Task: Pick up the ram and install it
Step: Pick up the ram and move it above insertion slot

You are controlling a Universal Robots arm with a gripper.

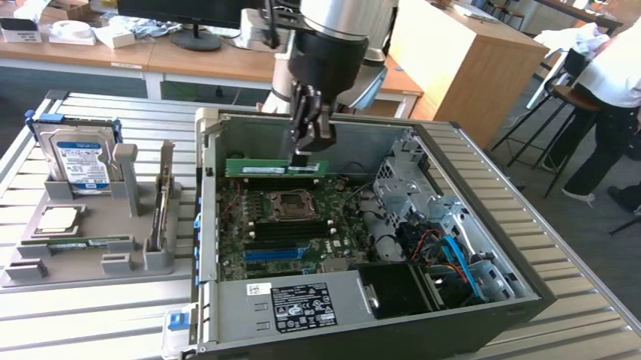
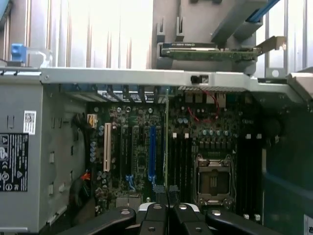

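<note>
The ram (image 1: 270, 168) is a long green stick with a white label, held level inside the open computer case (image 1: 207, 195). My gripper (image 1: 305, 157) is shut on its right end and hangs above the motherboard (image 1: 341, 206), just in front of the empty processor socket (image 1: 290, 201). The black memory slots (image 1: 285, 231) lie in front of that socket, below the stick and apart from it. In the wrist view the ram (image 2: 166, 142) shows edge-on as a thin green line running out from my gripper (image 2: 167, 198), beside the black slots (image 2: 182, 161) and the socket (image 2: 214, 178).
The power supply (image 1: 290, 304) fills the case's near end; drive cages and blue cables (image 1: 451, 247) crowd its right side. On the exterior view's left, a grey fixture (image 1: 90, 255) holds a blue-labelled hard drive (image 1: 80, 161) and a silver processor (image 1: 58, 219). A person (image 1: 611, 90) stands at far right.
</note>
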